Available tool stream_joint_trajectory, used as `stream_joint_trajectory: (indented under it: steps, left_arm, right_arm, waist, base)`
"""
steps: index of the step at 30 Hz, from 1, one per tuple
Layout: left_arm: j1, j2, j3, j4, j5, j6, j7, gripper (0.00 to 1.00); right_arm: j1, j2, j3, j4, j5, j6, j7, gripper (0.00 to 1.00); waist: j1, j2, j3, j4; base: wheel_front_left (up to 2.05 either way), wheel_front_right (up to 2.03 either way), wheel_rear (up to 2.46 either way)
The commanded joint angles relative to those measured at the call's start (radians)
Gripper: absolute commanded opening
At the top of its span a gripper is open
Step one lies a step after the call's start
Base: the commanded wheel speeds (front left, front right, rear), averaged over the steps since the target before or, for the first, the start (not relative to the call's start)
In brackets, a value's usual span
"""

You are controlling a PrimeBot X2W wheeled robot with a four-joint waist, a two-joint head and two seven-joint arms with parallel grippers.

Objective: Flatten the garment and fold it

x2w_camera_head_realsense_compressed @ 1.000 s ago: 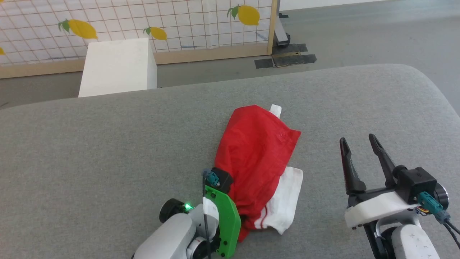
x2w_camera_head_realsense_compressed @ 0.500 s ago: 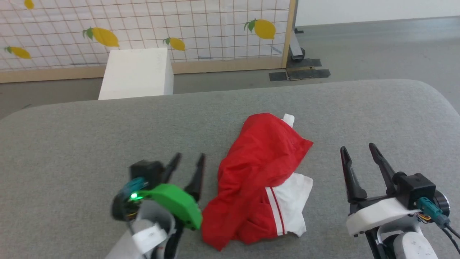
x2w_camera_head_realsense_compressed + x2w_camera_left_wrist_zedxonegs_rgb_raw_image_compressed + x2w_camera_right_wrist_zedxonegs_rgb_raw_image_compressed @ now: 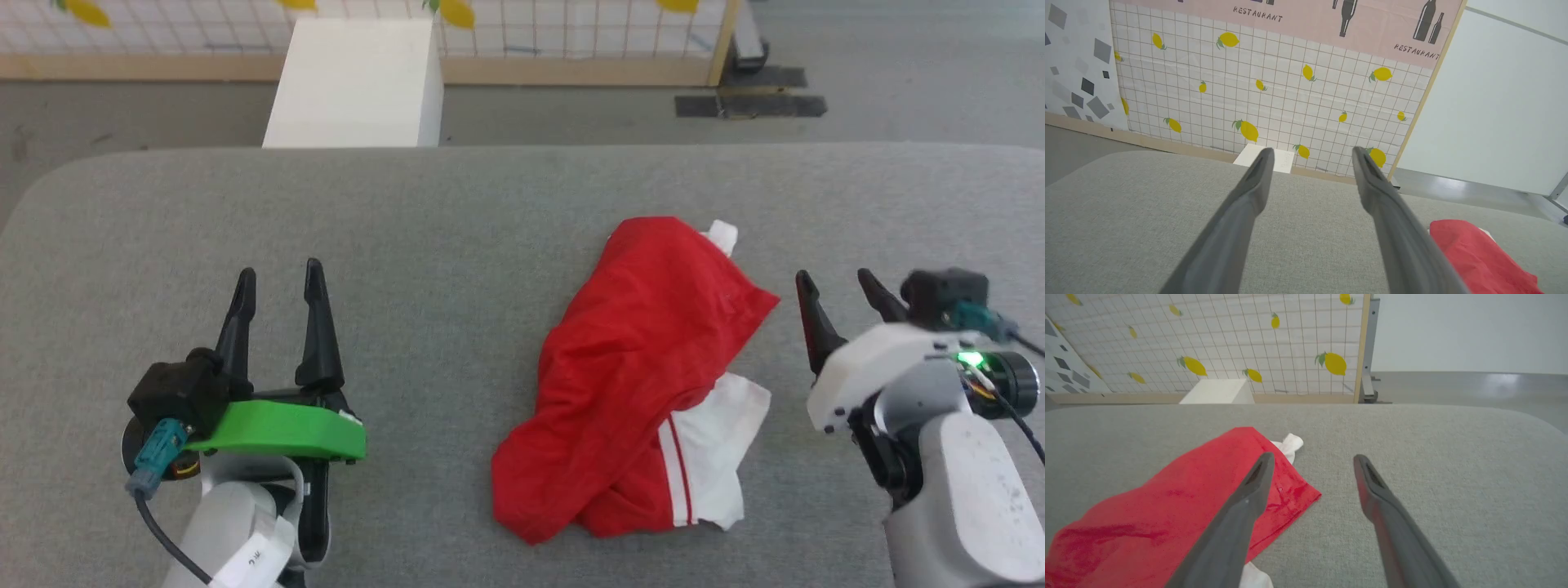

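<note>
Garment [image 3: 637,376] crumpled; left gripper [image 3: 278,269], right gripper [image 3: 833,276] jaws apart

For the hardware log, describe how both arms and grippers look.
Left gripper: two long dark tapered fingers on a green plate, black block with a teal connector and dark cable, pale forearm with a white label. Right gripper: same dark fingers, white plate, teal connector, lit green light, pale grey forearm.

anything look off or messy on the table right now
The garment lies crumpled in a heap on the table, a white sleeve sticking out of the red folds. Left gripper and right gripper are open, holding nothing.
</note>
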Motion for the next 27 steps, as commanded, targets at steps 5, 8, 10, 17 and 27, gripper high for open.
stream_joint_trajectory:
  steps: [5,8,10,17,27]
  left_arm:
    - [0.030,-0.080,0.075,-0.023,0.084,-0.068,-0.005,1.00]
    - [0.029,-0.104,0.104,-0.018,0.106,-0.099,-0.005,1.00]
    - [0.029,-0.114,0.121,-0.013,0.117,-0.116,-0.005,1.00]
    - [0.039,-0.128,0.150,0.020,0.135,-0.152,-0.005,1.00]
    - [0.083,-0.129,0.172,0.044,0.142,-0.156,-0.005,1.00]
  right_arm:
    - [-0.130,0.001,-0.038,0.164,-0.048,-0.002,0.234,1.00]
    - [-0.174,0.001,-0.053,0.222,-0.067,-0.002,0.344,1.00]
    - [-0.195,0.001,-0.059,0.244,-0.073,-0.002,0.395,1.00]
    - [-0.212,0.001,-0.076,0.254,-0.050,-0.002,0.453,0.00]
    - [-0.131,0.001,0.334,-0.068,0.147,-0.002,0.230,0.00]
  waist:
    - [0.0000,-0.0001,0.124,0.106]
    - [0.0000,-0.0001,0.139,0.125]
    - [0.0000,-0.0001,0.143,0.132]
    - [0.0000,-0.0001,0.111,0.139]
    - [0.0000,-0.0001,-0.005,0.108]
  base:
    - [0.00,0.00,0.00]
    - [0.00,0.00,0.00]
    - [0.00,0.00,0.00]
    - [0.00,0.00,0.00]
    - [0.00,0.00,0.00]
